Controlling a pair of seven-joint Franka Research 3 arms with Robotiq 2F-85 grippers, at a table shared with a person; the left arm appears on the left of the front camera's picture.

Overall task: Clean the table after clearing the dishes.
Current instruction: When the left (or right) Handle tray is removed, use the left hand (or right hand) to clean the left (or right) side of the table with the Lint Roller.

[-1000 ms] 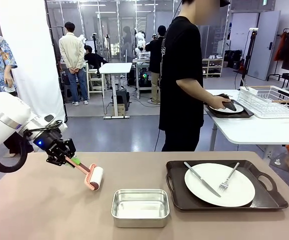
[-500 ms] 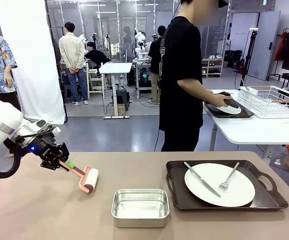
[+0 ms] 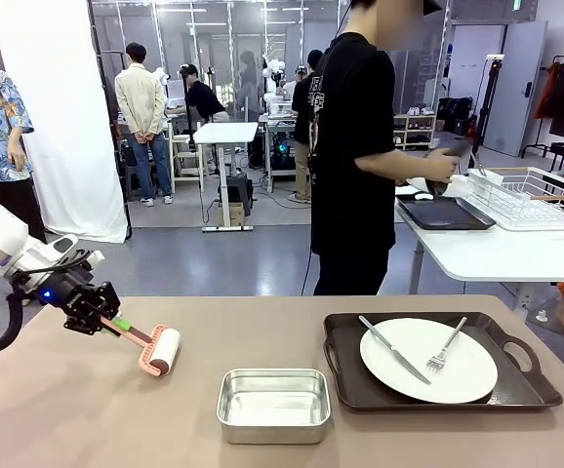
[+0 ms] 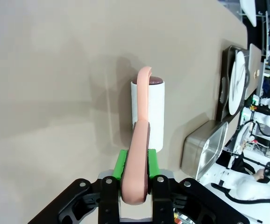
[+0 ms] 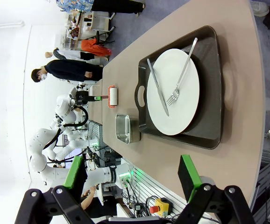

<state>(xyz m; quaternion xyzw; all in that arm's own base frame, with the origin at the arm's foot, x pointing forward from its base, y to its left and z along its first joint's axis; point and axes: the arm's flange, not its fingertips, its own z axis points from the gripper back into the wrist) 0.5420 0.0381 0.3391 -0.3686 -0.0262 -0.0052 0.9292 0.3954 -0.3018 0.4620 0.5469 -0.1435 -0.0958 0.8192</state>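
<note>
My left gripper [image 3: 114, 323] [image 4: 136, 169] is shut on the pink handle of a lint roller [image 3: 161, 351] [image 4: 148, 114]. The roller's white drum rests on the tan table [image 3: 67, 409] near its left side. One of the dishes, a white plate [image 3: 428, 359] [image 5: 174, 91] with a knife and fork, sits on a dark tray [image 3: 526, 375] at the table's right. Above the table's near right end, my right gripper [image 5: 130, 173] hangs open with nothing between its fingers. A second dark tray [image 3: 450, 216] lies on the white side table, where the person's hands [image 3: 442, 166] are raised over it.
A small steel pan [image 3: 274, 405] [image 5: 125, 128] stands at the front middle, just left of the tray. A white wire rack [image 3: 536, 198] sits on the side table beyond the person. Bare tabletop lies left and in front of the roller.
My left gripper has drawn the lint roller leftward across the table. The person's hands have lifted from the tray on the side table. The right arm's view gives no sign of movement.
</note>
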